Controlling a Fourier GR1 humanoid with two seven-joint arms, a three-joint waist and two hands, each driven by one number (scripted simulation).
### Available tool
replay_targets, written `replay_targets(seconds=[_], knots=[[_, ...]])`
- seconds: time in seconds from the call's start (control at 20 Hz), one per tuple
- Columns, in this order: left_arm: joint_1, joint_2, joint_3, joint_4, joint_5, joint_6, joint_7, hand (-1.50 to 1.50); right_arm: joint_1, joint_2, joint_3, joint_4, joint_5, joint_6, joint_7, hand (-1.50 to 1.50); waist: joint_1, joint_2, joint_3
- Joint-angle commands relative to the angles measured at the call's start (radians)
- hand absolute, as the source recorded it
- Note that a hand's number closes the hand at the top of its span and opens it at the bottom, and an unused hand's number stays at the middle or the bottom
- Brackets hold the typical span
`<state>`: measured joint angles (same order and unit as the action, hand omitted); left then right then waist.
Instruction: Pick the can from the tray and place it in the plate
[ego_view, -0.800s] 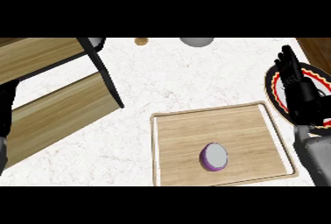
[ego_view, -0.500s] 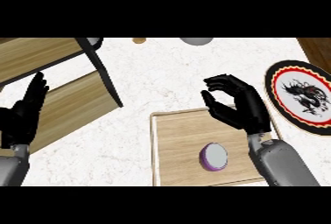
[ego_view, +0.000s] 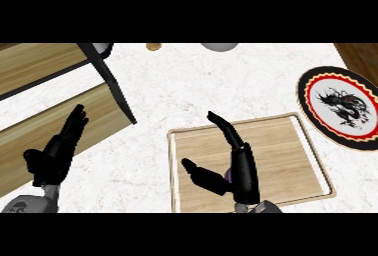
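right hand (ego_view: 235, 167) hanging open over tray (ego_view: 295, 150), lower centre, hiding can (ego_view: 229, 175) | plate (ego_view: 341, 107) lying right edge | left hand (ego_view: 57, 152) resting open, lower left

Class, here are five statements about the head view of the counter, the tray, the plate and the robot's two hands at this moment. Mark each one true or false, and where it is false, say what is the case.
1. The right hand is over the wooden tray. True.
2. The can stands on the plate. False: the plate holds nothing; only a sliver of the can shows, behind the right hand over the tray.
3. The plate lies to the right of the tray. True.
4. The left hand is curled round the can. False: it is open at the view's left, fingers straight, holding nothing.
5. The plate has a red and black rim. True.
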<state>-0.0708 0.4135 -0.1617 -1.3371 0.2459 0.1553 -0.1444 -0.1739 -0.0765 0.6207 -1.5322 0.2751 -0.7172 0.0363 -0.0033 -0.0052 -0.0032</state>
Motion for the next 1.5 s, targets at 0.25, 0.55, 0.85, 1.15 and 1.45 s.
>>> replay_targets(seconds=[0.25,0.55,0.85,1.15,1.45], knots=[[0.003,0.008,0.045,0.036,0.006,-0.075,-0.028,0.00,0.272,-0.046,0.145,-0.244,0.431,-0.170,0.193,-1.50,-0.010,0.001,0.002],[-0.030,-0.029,0.033,0.024,-0.010,-0.034,0.003,0.00,0.333,-0.142,0.108,-0.375,0.651,0.125,0.510,-1.50,-0.019,0.001,0.000],[-0.004,-0.034,0.029,0.014,-0.023,-0.030,-0.001,0.00,0.368,-0.226,0.146,-0.526,0.720,0.473,0.767,-1.50,-0.007,0.001,0.000],[-0.041,-0.069,0.027,0.068,-0.059,-0.033,-0.016,0.00,0.272,-0.128,0.128,-0.664,0.673,0.750,1.020,-1.50,-0.001,0.005,0.002],[-0.002,-0.038,0.071,0.021,-0.039,-0.106,0.012,0.00,0.295,-0.104,0.147,-0.591,0.720,0.775,1.036,-1.50,0.000,0.004,0.003]])
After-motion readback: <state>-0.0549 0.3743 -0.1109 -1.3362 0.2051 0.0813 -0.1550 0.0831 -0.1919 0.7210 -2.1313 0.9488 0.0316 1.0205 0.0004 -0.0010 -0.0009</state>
